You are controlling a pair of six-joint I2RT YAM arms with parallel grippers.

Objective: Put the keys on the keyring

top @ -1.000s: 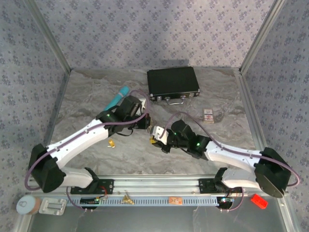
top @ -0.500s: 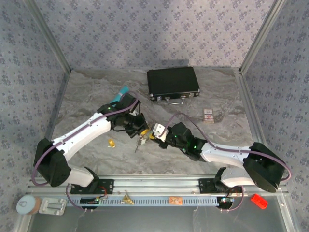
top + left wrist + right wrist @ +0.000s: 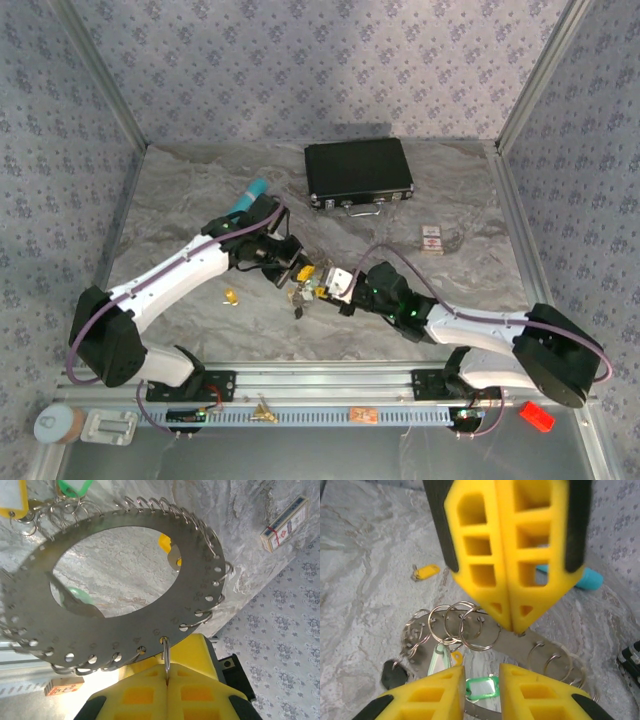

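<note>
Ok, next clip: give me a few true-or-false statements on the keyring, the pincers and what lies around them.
1. The left pincer is shut on the edge of the keyring. True.
2. The right pincer is clamped shut. False: its fingers stand apart.
3. The black case lies open. False: its lid is closed.
4. A yellow-tagged key lies alone on the table, apart from the keyring. True.

Matt grey metal keyring (image 3: 199,582)
</note>
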